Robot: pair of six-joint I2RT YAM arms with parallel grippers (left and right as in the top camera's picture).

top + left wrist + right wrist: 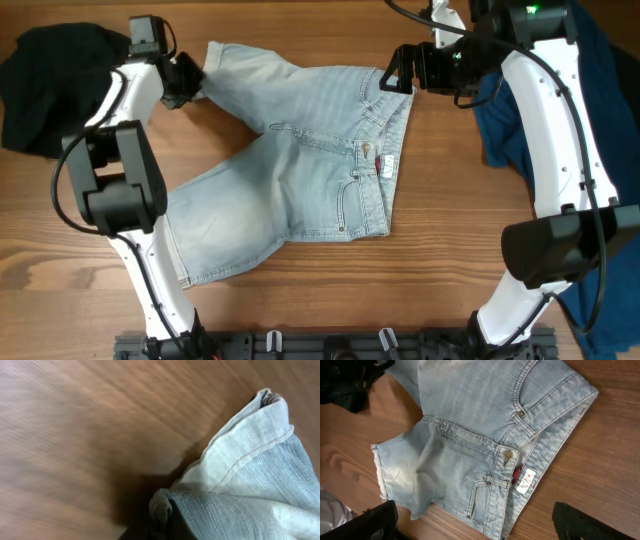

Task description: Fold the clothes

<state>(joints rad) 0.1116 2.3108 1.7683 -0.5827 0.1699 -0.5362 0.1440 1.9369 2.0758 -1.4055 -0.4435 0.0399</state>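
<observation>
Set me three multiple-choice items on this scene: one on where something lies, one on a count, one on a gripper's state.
1. Where in the overhead view is the black garment?
A. upper left
B. centre
C. lower right

2. How many garments show in the overhead view?
A. one
B. three
C. five

3. What is the left gripper doing?
A. hanging open with nothing in it
B. shut on a leg hem of the denim shorts
C. shut on a white towel

Answers:
1 A: it lies bunched in that corner.
2 B: there are the denim shorts, the black garment and a dark-blue garment at the right.
3 B: the left wrist view shows the hem bunched up in its grasp.
</observation>
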